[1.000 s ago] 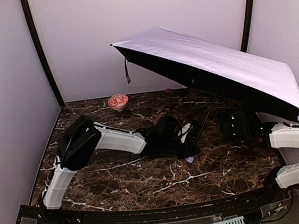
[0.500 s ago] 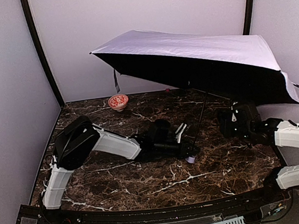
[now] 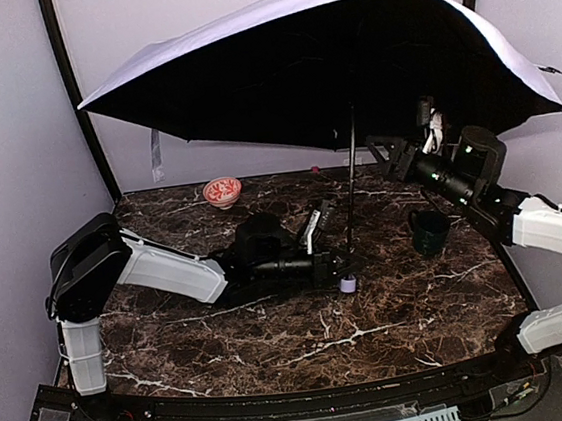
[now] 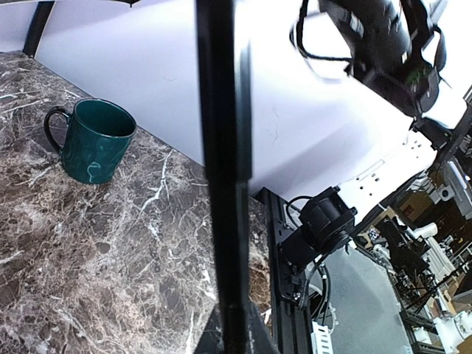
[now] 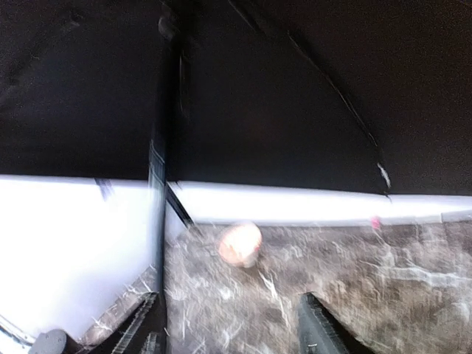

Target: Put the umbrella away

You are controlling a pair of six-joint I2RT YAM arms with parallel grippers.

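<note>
Left gripper [image 3: 339, 263] pinched the one open umbrella [image 3: 317, 76]; right gripper [image 5: 228, 301] showed spread fingers. One mug [image 3: 429, 230], one bowl [image 3: 223, 190] stood by

umbrella [image 3: 327, 75] canopy cropped at top, bowl [image 5: 240, 245] blurred

Top view: bright, even, diffuse light on pale walls [image 3: 13, 148], no hard shadows. The open folding umbrella of lavender-silver fabric [image 3: 326, 65] is lit on top. Its black underside reads as a flat dark mass (ribs barely traceable). The dark brown marble-patterned table [image 3: 392, 309] shows a faint sheen, with soft shade beneath the umbrella.

Left wrist view: dark green ceramic mug [image 4: 92, 140] sharp. Thin black shaft [image 4: 225, 147] close to the lens, soft-edged. White wall behind nearly blown out.

Right wrist view: blurred throughout. Small red patterned bowl [image 5: 240, 245] is a pinkish smear; the white wall band is overexposed.
</note>
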